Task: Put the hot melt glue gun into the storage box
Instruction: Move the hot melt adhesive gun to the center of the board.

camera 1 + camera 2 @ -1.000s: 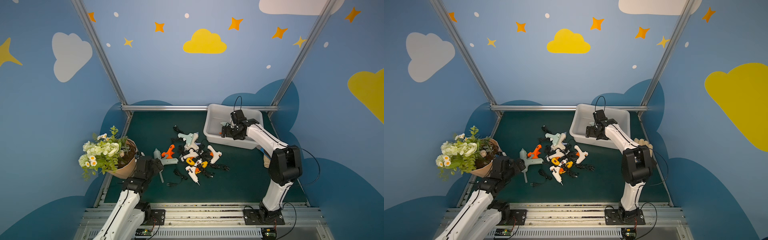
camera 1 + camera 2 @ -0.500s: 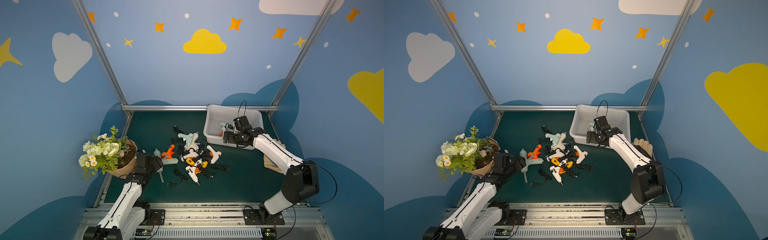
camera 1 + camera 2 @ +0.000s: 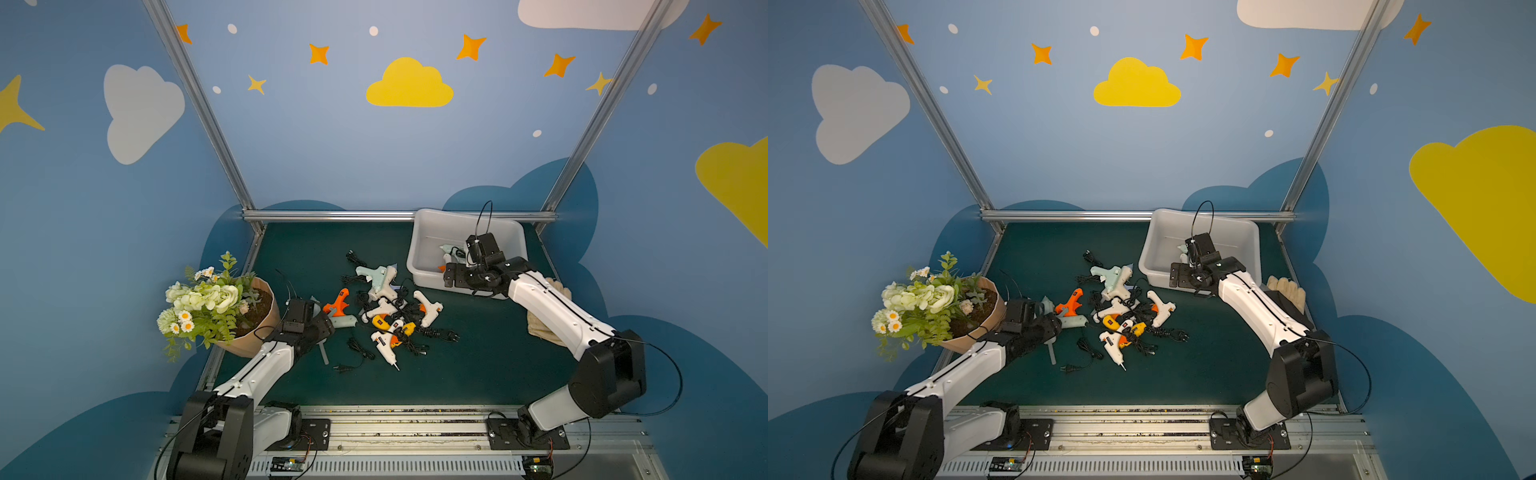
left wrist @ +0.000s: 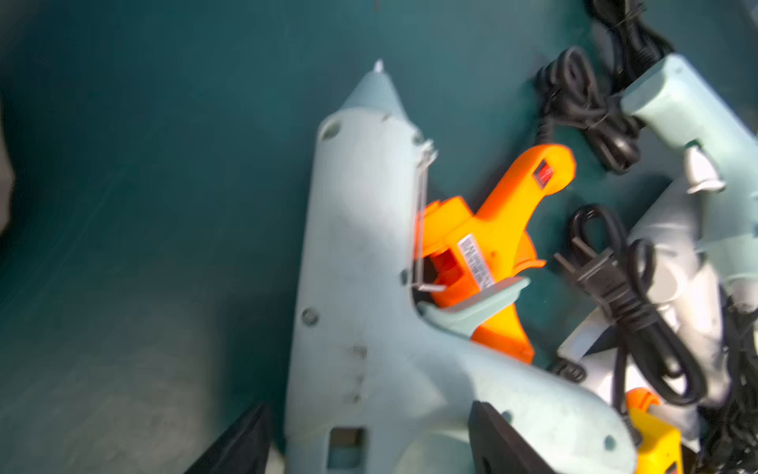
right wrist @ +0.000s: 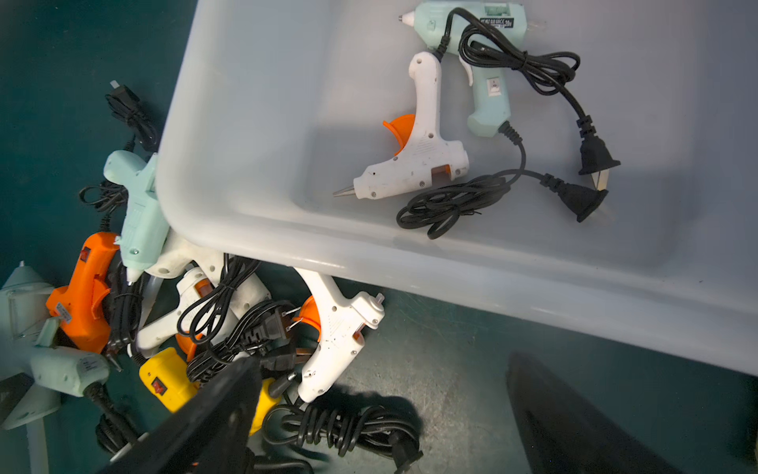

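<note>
Several hot melt glue guns lie in a tangled pile (image 3: 390,307) with black cords on the green mat. The grey-white storage box (image 3: 419,249) (image 5: 262,238) stands at the back right. A white gun (image 5: 418,156) and a mint gun (image 5: 484,53) lie in it. My left gripper (image 4: 369,406) (image 3: 320,322) straddles the rear body of a large pale mint glue gun (image 4: 361,246) (image 3: 343,321) at the pile's left edge; a thin gap still shows at one finger. My right gripper (image 5: 383,361) (image 3: 451,276) hangs open and empty over the mat beside the box's near wall.
An orange gun (image 4: 492,230) is wedged against the pale gun's trigger. A pot of flowers (image 3: 216,303) stands close behind my left arm. A beige glove (image 3: 544,324) lies under my right arm. Loose plugs and cords (image 3: 353,365) trail in front of the pile.
My right gripper has drawn back out of the box to its near wall, staying open. My left gripper's jaws have narrowed round the pale mint gun.
</note>
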{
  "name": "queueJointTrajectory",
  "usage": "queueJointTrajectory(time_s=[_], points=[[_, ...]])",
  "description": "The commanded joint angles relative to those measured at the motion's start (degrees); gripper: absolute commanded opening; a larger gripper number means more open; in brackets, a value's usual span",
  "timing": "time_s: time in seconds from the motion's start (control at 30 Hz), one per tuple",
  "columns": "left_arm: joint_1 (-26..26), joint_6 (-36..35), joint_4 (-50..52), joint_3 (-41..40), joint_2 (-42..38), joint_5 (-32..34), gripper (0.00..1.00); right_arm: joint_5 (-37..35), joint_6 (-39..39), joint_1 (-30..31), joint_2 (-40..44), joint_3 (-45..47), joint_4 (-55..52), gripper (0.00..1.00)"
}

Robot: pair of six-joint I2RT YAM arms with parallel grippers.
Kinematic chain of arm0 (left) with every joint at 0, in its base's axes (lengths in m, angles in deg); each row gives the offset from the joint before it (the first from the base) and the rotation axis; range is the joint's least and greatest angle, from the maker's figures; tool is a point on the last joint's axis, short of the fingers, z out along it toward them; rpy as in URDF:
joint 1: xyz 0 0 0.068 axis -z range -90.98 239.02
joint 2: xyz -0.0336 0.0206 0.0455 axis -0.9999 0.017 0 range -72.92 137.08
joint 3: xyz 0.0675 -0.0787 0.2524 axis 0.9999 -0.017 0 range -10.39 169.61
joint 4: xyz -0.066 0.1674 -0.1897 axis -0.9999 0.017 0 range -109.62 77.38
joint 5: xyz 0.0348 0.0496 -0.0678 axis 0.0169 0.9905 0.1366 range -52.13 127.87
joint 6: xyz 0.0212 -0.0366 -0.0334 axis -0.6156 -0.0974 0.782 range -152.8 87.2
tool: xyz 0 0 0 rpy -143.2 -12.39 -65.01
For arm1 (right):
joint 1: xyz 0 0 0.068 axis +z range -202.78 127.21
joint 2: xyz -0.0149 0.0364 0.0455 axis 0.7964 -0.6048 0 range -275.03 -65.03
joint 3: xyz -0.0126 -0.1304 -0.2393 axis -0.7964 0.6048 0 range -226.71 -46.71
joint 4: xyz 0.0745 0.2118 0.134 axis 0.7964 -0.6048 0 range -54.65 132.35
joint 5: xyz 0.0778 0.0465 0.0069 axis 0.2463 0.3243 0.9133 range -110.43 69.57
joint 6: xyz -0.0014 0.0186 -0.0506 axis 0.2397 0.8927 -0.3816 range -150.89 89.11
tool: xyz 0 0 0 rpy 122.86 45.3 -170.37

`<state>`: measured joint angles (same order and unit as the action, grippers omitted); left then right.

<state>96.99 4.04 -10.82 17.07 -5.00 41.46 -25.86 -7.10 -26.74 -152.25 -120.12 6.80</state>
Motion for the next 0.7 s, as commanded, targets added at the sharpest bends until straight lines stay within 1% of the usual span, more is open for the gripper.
queueJointTrajectory(time_s=[0.0, 0.13, 0.2, 0.33, 0.4, 0.5, 0.67], points=[[1.43, -0.84, -2.15, 2.32, 2.89, 0.1, 0.76, -0.9, 0.57, 0.38, 2.0, 1.26, 0.61, 0.98], [4.7, -1.68, -2.65, 5.57, 7.17, 0.59, 0.76, -0.9, 0.71, 0.39, 1.9, 1.34, 0.74, 0.98], [5.48, -1.48, -2.01, 7.2, 8.96, 1.99, 0.77, -0.59, 0.77, 0.34, 1.7, 1.4, 0.7, 0.98], [5.53, 0.23, -0.16, 9.98, 10.89, 5.81, 0.78, -0.03, 0.77, 0.5, 1.4, 1.6, 0.48, 0.98], [5.49, 2.12, 1.75, 11.56, 11.5, 9.05, 0.79, 0.11, 0.9, 0.58, 1.34, 1.75, 0.39, 0.98], [5.39, 2.96, 4.3, 14.16, 12.61, 13.04, 0.78, 0.57, 1.14, 0.65, 1.35, 2.1, 0.5, 0.98], [4.52, 2.37, 3.91, 17.44, 15.1, 13.28, 0.8, 1.52, 1.47, 1.02, 1.06, 2.61, 1.36, 0.98]])
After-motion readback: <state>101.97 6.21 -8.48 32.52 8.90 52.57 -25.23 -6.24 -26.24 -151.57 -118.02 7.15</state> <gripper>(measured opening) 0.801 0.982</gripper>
